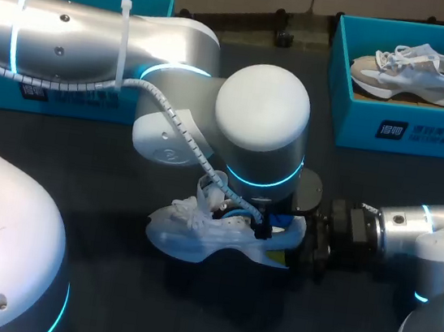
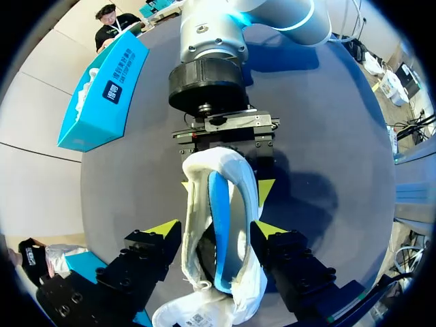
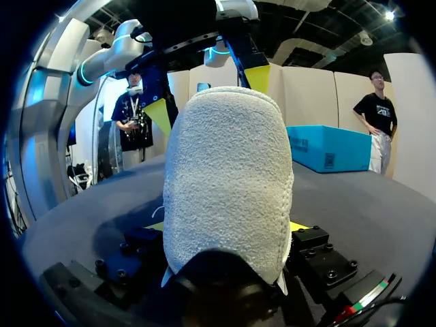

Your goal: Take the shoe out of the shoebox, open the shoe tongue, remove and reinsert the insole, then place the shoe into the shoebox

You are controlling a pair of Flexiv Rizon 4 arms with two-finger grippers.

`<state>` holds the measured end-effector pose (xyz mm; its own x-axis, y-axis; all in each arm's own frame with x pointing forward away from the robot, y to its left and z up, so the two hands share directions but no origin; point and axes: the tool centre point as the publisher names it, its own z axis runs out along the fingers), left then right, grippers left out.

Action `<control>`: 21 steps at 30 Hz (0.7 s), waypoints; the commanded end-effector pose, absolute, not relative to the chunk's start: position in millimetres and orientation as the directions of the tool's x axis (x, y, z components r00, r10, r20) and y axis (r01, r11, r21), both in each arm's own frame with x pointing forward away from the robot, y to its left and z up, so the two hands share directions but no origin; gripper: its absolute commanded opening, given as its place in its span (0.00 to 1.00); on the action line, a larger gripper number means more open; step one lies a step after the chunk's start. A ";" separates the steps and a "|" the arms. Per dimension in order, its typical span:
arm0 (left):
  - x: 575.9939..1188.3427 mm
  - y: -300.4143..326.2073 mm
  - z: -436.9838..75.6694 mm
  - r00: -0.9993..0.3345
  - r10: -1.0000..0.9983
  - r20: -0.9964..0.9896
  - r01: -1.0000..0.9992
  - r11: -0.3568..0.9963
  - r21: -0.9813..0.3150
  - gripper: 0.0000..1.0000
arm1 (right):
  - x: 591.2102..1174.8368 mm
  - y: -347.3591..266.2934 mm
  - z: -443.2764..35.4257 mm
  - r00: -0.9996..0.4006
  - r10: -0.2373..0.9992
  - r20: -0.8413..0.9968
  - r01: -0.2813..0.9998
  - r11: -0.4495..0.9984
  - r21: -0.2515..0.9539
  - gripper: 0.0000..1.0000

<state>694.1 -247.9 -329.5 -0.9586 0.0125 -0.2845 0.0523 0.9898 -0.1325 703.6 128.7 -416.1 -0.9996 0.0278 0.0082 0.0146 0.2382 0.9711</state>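
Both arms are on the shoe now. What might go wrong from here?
The left gripper and right gripper both pinch the white shoe; uncoordinated moves may twist it or pull it loose. The squeezed collar looks narrow, so the blue insole may jam coming out.

Head overhead; both wrists near shoe

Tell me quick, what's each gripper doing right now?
Left gripper: closed on the shoe, jaws against both sides of its opening.
Right gripper: closed on the shoe's heel.
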 end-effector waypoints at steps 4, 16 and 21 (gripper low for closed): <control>695.3 -253.6 -335.9 -0.953 0.010 -0.301 0.048 0.992 -0.117 0.49 | 703.2 129.7 -417.4 -1.000 0.026 0.010 0.016 0.244 0.970 0.00; 697.5 -250.8 -337.7 -0.952 0.011 -0.306 0.048 0.993 -0.112 0.44 | 703.2 129.7 -417.4 -1.000 0.026 0.010 0.016 0.244 0.970 0.00; 696.9 -249.6 -339.3 -0.951 0.013 -0.308 0.050 0.993 -0.110 0.35 | 703.2 129.7 -417.4 -1.000 0.026 0.010 0.016 0.244 0.970 0.00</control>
<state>697.7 -250.6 -337.4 -0.9520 0.0132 -0.3058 0.0487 0.9929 -0.1088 703.7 128.7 -416.1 -0.9996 0.0278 0.0082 0.0146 0.2382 0.9711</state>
